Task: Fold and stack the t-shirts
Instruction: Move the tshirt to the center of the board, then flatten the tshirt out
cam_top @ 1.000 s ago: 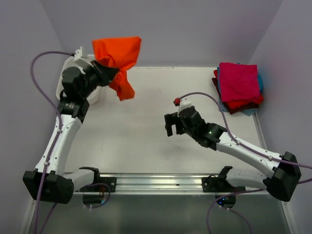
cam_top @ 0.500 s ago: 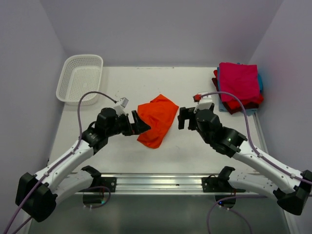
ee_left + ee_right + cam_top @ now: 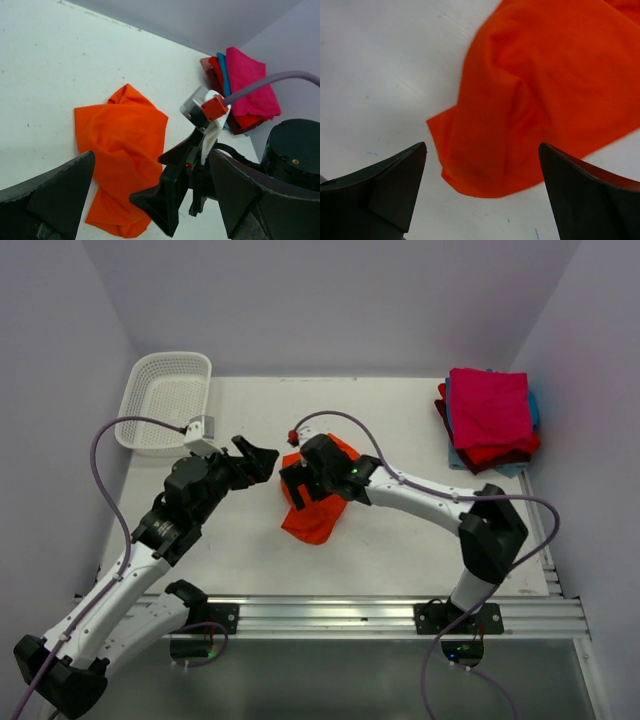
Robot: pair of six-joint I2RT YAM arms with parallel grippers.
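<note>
A crumpled bright orange t-shirt [image 3: 316, 518] lies loose in the middle of the table [image 3: 400, 550]. My right gripper [image 3: 300, 485] hangs over it, open. In the right wrist view its fingers [image 3: 395, 180] stand wide on either side of the shirt's near end [image 3: 530, 100], holding nothing. My left gripper [image 3: 258, 458] is open just left of the shirt, raised and empty. It looks at the shirt [image 3: 120, 145] and the right gripper [image 3: 175, 195]. A stack of folded t-shirts [image 3: 490, 410], magenta-pink on top over red, maroon and light blue, sits at the far right [image 3: 247, 87].
A white lattice basket [image 3: 165, 400] stands at the table's far left corner. Grey walls close in the left, back and right sides. A metal rail [image 3: 330, 615] with both arm bases runs along the near edge.
The left gripper carried the orange t-shirt from up by the basket to the table's middle, let it go and drew back. The right gripper swung left over the shirt.
</note>
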